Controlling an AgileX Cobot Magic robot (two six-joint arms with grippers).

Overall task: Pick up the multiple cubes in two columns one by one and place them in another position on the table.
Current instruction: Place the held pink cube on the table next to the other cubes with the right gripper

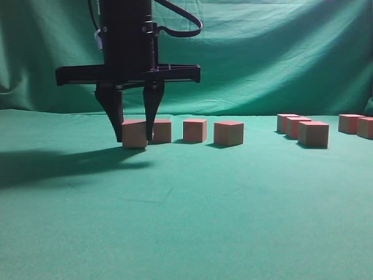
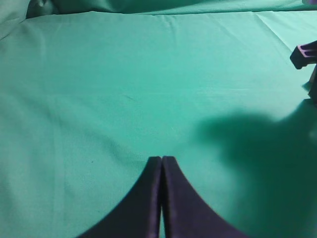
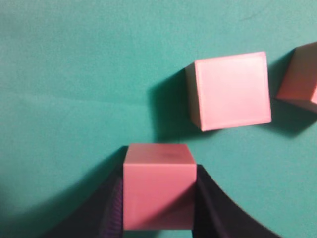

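In the exterior view, your right gripper (image 1: 134, 133) has reached across to the left and clamps a cube (image 1: 134, 133) at the near left end of a row of cubes (image 1: 194, 130), low over the green table (image 1: 186, 221). More cubes (image 1: 313, 133) sit far right.

Your left wrist view shows the left gripper (image 2: 162, 163) with fingers pressed together, holding nothing.

Your right wrist view shows the held cube squeezed between both fingers (image 3: 210, 198), another cube (image 3: 232, 90) just beyond.
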